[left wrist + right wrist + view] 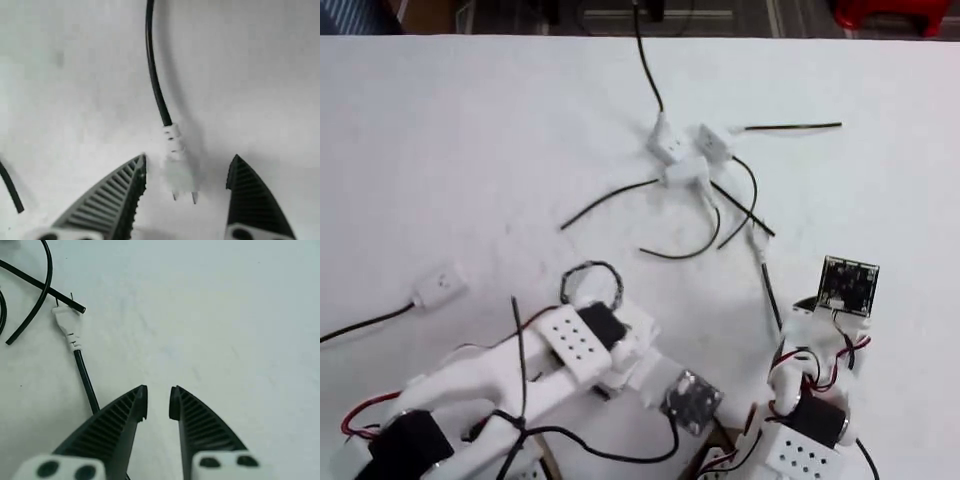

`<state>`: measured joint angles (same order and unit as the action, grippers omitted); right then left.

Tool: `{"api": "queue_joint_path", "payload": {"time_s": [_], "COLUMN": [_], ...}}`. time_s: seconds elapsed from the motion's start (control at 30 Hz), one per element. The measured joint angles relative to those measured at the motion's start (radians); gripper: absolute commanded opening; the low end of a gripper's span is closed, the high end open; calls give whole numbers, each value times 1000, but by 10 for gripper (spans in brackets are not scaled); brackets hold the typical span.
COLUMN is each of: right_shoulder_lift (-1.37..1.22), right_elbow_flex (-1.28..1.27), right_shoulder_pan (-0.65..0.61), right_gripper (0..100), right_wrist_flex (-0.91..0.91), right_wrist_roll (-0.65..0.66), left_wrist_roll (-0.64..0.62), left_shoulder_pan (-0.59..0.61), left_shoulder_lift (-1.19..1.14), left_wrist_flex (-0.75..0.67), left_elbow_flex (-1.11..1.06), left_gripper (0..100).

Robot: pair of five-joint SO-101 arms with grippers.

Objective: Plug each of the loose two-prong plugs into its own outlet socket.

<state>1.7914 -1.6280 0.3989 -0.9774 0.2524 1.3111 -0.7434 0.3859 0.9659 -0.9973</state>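
Observation:
A white two-prong plug (177, 172) on a black cord lies on the table between the spread fingers of my left gripper (189, 165), which is open and not touching it. Its prongs point toward the gripper. My right gripper (158, 397) hovers over bare table with only a narrow gap between its fingers and nothing in them. Another loose white plug (65, 320) lies ahead of it, and its cord runs back beside the gripper. From above, that plug (757, 240) lies just below a cluster of white outlet sockets (682, 152).
A separate white socket (440, 285) with its cord lies at the left. Loose black cords (720, 215) curl around the cluster. A dark loop is part of the left arm (520, 375). The right arm (805, 420) stands at the front right.

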Motion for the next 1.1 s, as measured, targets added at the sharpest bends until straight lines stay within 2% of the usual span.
{"api": "queue_joint_path", "payload": {"time_s": [0.1,0.3,0.63,0.73,0.93,1.1], "right_shoulder_lift": [0,0,0,0,0,0], "right_elbow_flex": [0,0,0,0,0,0], "right_shoulder_pan": [0,0,0,0,0,0], "right_gripper": [81,81,81,81,81,81], "right_wrist_flex": [0,0,0,0,0,0], "right_wrist_roll": [0,0,0,0,0,0], "left_wrist_roll": [-11,-120,-219,-261,-334,-342], "left_shoulder_pan": [46,68,69,69,63,51], "left_shoulder_lift": [0,0,0,-40,-241,-400], "left_wrist_flex": [-69,-164,-173,-173,-46,89], "left_elbow_flex": [-28,-35,-35,-34,121,276], "left_gripper": [264,264,263,218,69,24]}}
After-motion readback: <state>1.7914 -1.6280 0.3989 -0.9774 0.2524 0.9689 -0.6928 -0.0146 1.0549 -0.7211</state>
